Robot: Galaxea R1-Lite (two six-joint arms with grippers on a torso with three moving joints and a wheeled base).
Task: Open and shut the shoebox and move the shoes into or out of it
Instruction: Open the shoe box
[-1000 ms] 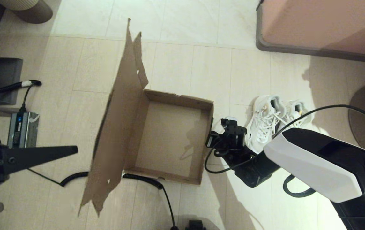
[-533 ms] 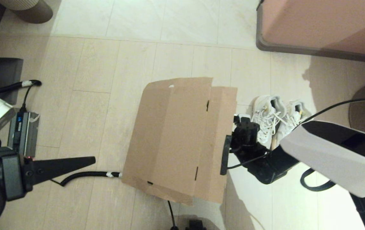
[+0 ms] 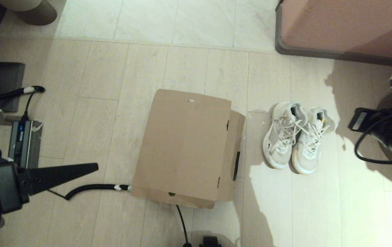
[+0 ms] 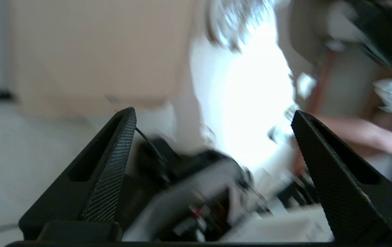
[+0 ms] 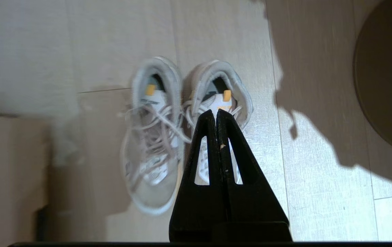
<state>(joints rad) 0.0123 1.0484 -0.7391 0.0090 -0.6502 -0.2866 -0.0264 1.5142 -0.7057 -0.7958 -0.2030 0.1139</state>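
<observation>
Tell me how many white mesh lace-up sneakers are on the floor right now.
2. The left white mesh sneaker and the right white mesh sneaker stand side by side on the pale tiled floor, right of the closed brown cardboard shoebox. More could be hidden inside it.

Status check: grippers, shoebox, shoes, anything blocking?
Left gripper open, empty, left of the shoebox. Right gripper shut, empty, above the shoes. Shoebox lid down; shoes side by side on the floor right of it. Nothing between them.

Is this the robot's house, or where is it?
Probably a room in someone's home. The floor is pale tile, a closed shoebox and a pair of shoes sit on it, and furniture stands nearby.
</observation>
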